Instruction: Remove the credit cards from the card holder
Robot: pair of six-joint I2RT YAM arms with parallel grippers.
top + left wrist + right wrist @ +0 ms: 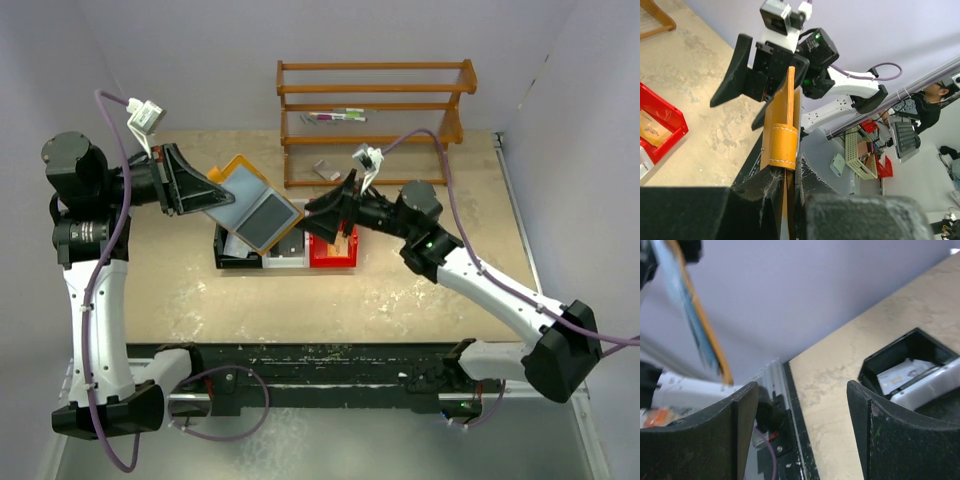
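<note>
we log: card holder (252, 208) clenched in left gripper (210, 192), centre frame; right gripper (312, 217) spread, empty, just right of it.

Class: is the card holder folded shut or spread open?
Spread open: the card holder shows both inner panels, held by the left gripper.

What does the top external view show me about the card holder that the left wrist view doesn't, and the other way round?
Only top external: the card holder folded open, its pale blue-grey inside and a dark grey panel facing the camera, near the black bin and white bin, with the wooden rack behind.
Only left wrist: the holder edge-on, its tan-orange outside with a stitched loop, and a person beyond the table.
Both: the left gripper clamped on the holder, the right gripper open beside it, holding nothing, and the red bin.
</note>
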